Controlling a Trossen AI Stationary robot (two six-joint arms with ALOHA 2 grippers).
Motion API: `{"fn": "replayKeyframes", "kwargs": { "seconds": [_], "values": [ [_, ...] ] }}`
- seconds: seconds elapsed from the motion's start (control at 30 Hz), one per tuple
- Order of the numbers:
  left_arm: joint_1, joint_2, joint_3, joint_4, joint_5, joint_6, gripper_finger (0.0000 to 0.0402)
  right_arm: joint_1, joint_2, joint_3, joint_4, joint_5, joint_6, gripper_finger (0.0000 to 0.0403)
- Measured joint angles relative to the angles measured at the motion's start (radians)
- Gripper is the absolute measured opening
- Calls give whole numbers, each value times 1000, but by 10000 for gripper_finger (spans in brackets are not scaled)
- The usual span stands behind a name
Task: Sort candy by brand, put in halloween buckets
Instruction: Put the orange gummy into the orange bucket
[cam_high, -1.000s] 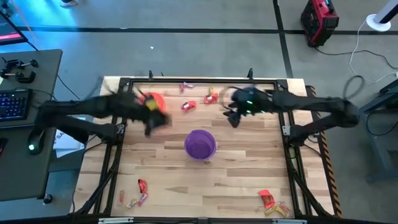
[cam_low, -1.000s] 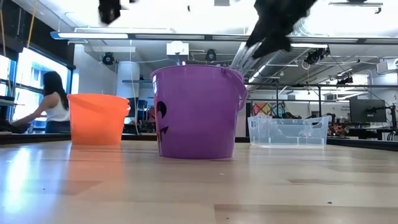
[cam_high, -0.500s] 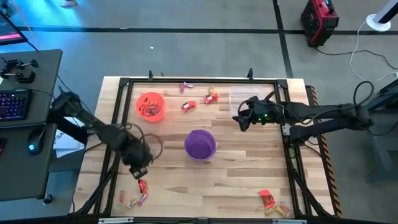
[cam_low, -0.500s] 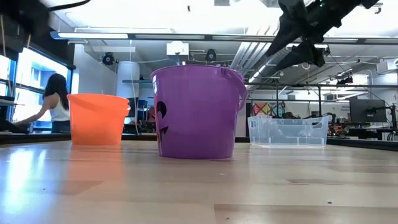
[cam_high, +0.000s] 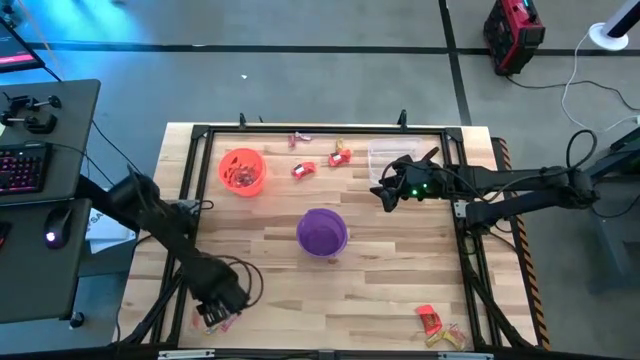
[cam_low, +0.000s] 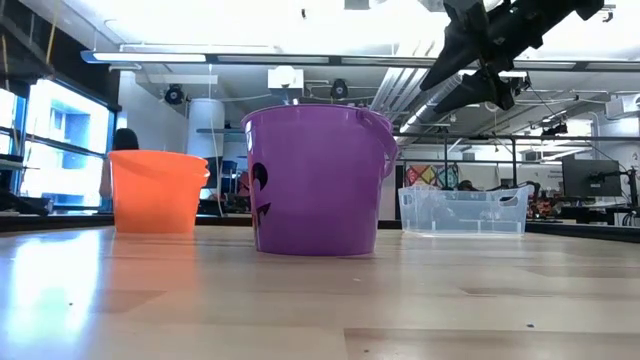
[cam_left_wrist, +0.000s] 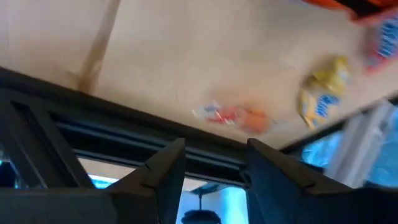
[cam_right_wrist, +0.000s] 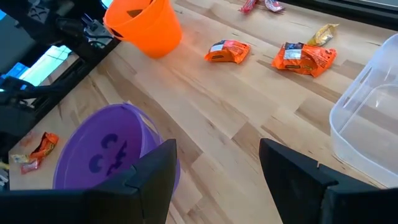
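Observation:
The orange bucket stands at the far left and holds several red pieces. The purple bucket stands mid-table. Candy lies loose: red and orange pieces along the far edge, a few at the near left corner, some at the near right. My left gripper hangs open over the near left corner; its wrist view shows an orange-red wrapper and a yellow one just beyond its fingers. My right gripper hovers open, high, between the purple bucket and the clear tub.
A clear plastic tub stands at the far right, just beyond my right gripper. A black frame rail runs round the table's edges. The wood between the purple bucket and the near edge is bare.
My left gripper has swung from over the orange bucket at the far left toward the near left corner, sinking and tipping downward, its fingers still apart. My right gripper has drifted a little toward the table's right edge and turned slightly. No candy or bucket has moved.

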Motion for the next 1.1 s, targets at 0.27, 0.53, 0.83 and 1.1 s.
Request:
{"fn": "replayKeyframes", "kwargs": {
  "seconds": [0.27, 0.53, 0.83, 1.1],
  "values": [
    [-9, 80, 0, 60, 33, 4, 161, 0, 0, 0, 0, -4, -7, 224],
    [-17, 84, 0, 119, 6, -55, 161, 0, 0, 0, -3, -4, -27, 224],
    [-60, 84, -28, 140, 16, -98, 161, -1, 0, 0, -9, 12, -45, 224],
    [-58, 84, -33, 144, -29, -82, 153, -1, 0, 0, -8, 12, -44, 224]
  ]
}}
